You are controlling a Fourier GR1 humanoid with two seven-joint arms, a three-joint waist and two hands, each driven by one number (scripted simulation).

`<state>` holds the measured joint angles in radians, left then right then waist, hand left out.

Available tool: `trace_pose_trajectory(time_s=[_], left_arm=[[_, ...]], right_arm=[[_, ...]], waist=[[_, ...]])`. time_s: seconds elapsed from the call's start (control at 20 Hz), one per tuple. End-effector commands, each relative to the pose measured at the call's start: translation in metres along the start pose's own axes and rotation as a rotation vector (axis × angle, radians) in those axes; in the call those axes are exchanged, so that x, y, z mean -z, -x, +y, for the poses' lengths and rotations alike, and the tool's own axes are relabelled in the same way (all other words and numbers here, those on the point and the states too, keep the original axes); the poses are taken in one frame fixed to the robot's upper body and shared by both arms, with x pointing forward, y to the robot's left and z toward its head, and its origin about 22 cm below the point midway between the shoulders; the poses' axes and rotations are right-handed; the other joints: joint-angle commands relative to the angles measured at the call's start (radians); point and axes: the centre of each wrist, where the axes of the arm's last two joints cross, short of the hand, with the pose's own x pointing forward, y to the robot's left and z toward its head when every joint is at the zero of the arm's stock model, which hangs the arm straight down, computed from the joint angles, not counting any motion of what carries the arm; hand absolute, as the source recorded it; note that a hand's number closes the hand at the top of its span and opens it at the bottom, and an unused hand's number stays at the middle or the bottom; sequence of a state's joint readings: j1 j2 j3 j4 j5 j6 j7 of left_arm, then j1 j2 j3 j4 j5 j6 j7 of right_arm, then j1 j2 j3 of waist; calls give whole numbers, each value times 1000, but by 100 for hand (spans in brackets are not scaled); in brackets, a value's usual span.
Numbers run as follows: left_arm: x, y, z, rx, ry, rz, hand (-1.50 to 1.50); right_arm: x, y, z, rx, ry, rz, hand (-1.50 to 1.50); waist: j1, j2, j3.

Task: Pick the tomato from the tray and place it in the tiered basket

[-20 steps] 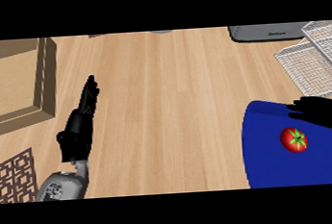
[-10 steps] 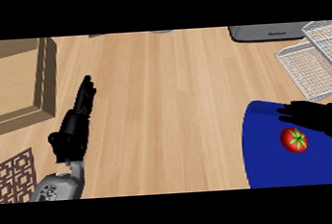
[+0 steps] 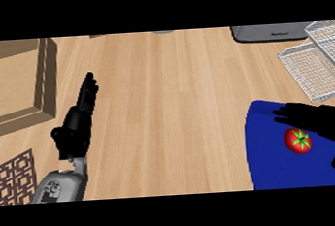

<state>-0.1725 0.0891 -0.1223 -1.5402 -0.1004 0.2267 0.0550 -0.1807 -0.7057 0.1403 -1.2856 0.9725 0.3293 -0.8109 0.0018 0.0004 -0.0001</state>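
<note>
A wooden worktop (image 3: 176, 95) seen from steeply above. At its lower right corner lies a blue tray (image 3: 274, 162), its curved left edge reaching toward the middle of the worktop. A red tomato (image 3: 298, 140) with a green star-shaped stem sits on the tray, near the tray's upper edge.

The right hand (image 3: 322, 122) comes in from the right edge and hangs over the tray. Its dark fingers (image 3: 289, 112) spread out above and beside the tomato, with the palm beside the tomato's upper right side. The fingers look relaxed and extended, not curled around the fruit, so the hand is open.

The left hand (image 3: 76, 125) rests on the left part of the worktop, fingers straight and pointing toward the far edge, open and holding nothing. Its grey forearm (image 3: 60, 187) enters from the lower edge.

At the far right corner stands the white wire tiered basket (image 3: 318, 59), well apart from the tomato. Beside it, at the far edge, sits a grey appliance (image 3: 266, 32). A wooden box (image 3: 14, 78) occupies the far left corner, and a brown lattice mat (image 3: 9, 178) lies at the near left corner.
</note>
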Motion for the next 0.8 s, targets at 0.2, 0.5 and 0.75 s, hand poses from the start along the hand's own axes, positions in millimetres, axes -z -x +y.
trace_pose_trajectory(time_s=[0.2,0.5,0.75], left_arm=[[4,-5,15,10,5,5,0],[-8,6,-16,10,2,12,0],[-21,8,1,30,-9,-7,0]], right_arm=[[9,5,20,100,43,-36,-150],[10,-1,23,-21,172,-58,150],[22,-18,40,-88,221,-88,150]], waist=[[0,0,0],[-4,-1,0],[-3,-2,0]])
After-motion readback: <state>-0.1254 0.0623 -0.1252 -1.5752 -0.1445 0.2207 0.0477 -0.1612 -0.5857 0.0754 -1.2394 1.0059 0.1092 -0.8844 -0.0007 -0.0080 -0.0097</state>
